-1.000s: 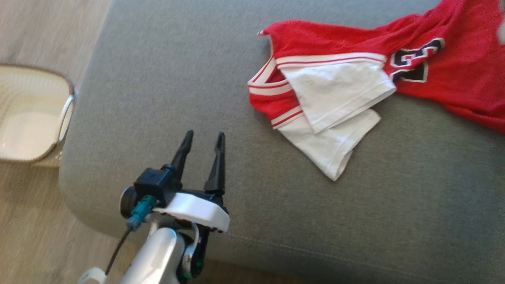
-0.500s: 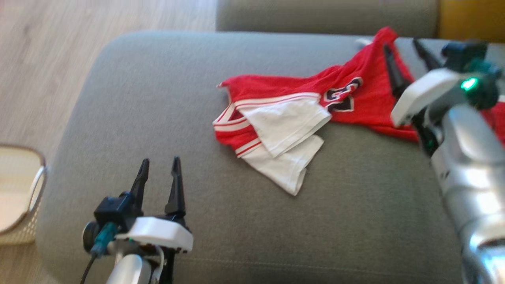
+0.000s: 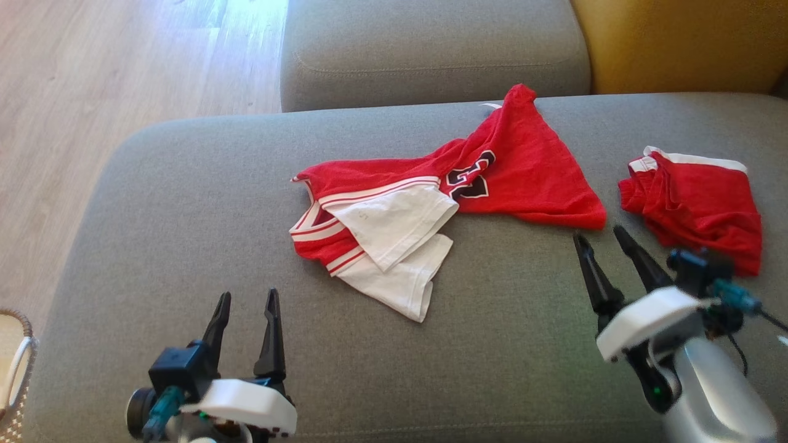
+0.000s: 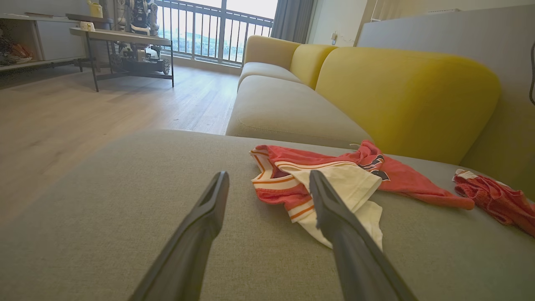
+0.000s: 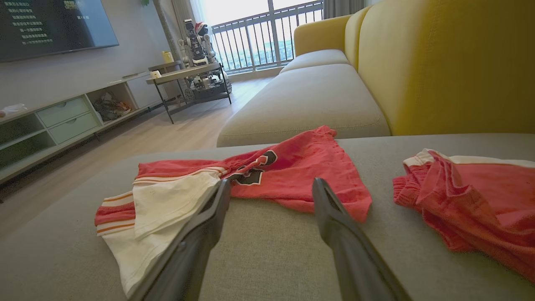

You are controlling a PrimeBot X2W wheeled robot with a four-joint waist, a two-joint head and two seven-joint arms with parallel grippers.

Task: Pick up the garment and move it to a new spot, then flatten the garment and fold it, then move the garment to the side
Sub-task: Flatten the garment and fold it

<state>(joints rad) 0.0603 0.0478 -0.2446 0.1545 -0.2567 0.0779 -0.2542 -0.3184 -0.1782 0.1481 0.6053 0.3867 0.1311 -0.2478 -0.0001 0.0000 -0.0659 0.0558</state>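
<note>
Currently, your crumpled red-and-white jersey (image 3: pixel 511 178) lies mid-cushion on the grey sofa seat (image 3: pixel 184 203), with its numbered red body toward the yellow backrest (image 3: pixel 677 43) and its white panels folded toward the front edge. Your left pincer (image 3: pixel 248 294) hovers over the seat's front left, released and grasping nothing, well apart from the jersey. Your right pincer (image 3: pixel 597 233) is likewise released, its tips near the jersey's red hem corner. Red shorts (image 3: pixel 695 197) lie bunched further right, apart from the jersey. A wicker basket (image 3: pixel 12 369) stands on the floor at left.
</note>
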